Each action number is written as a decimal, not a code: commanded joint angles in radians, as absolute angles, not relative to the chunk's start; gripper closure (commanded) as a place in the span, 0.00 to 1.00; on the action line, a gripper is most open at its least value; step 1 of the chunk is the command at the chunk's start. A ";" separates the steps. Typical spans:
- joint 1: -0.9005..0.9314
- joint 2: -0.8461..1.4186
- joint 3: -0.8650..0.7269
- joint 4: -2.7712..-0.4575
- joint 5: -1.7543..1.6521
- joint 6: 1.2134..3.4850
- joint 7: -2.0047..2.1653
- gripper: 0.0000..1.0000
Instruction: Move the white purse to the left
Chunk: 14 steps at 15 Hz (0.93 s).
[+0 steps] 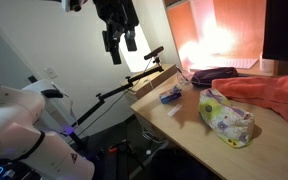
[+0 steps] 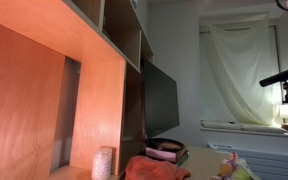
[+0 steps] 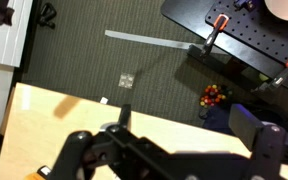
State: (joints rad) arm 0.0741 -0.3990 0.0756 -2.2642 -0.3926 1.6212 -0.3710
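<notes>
whitish fabric with a small multicoloured print is marking out the white purse (image 1: 227, 118), which is lying flat on the light wooden table (image 1: 179, 125) in an exterior view. it is sitting near the table's front edge, just beside the orange-pink cloth (image 1: 269, 92); whether the two are touching cannot be told. the small blue packet (image 1: 170, 96) is lying near the purse on its other side, apart from it. a dark purple item (image 1: 212, 74) is resting farther back on the table, near the cloth.

the gripper (image 1: 122, 50) is hanging high above the end of the table, beyond the blue packet and well apart from the purse. its jaws are standing wide and are gripping nothing. in the wrist view both fingers (image 3: 269, 145) are spreading toward the sides of the picture, over a table corner and dark carpet (image 3: 104, 70).

in an exterior view looking along the table, a wooden shelf unit (image 2: 44, 90) is filling the near side, and the purse (image 2: 236, 168) is showing only partly at the lower edge, beside the cloth (image 2: 154, 168).
</notes>
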 commanded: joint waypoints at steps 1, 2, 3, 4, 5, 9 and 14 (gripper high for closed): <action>0.122 -0.297 0.058 -2.124 -0.386 1.546 -0.552 0.00; 0.128 -0.274 0.065 -2.092 -0.389 1.530 -0.580 0.00; 0.134 -0.250 0.071 -2.061 -0.390 1.512 -0.601 0.00; 0.141 -0.222 0.075 -2.025 -0.385 1.495 -0.626 0.00; 0.147 -0.202 0.078 -1.998 -0.383 1.491 -0.658 0.00; 0.171 -0.136 0.076 -1.905 -0.291 1.513 -0.867 0.00; 0.163 -0.044 0.108 -1.810 -0.261 1.453 -0.894 0.00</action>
State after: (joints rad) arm 0.1675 -0.1014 0.0879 -1.8874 -0.2502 1.5273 -0.9161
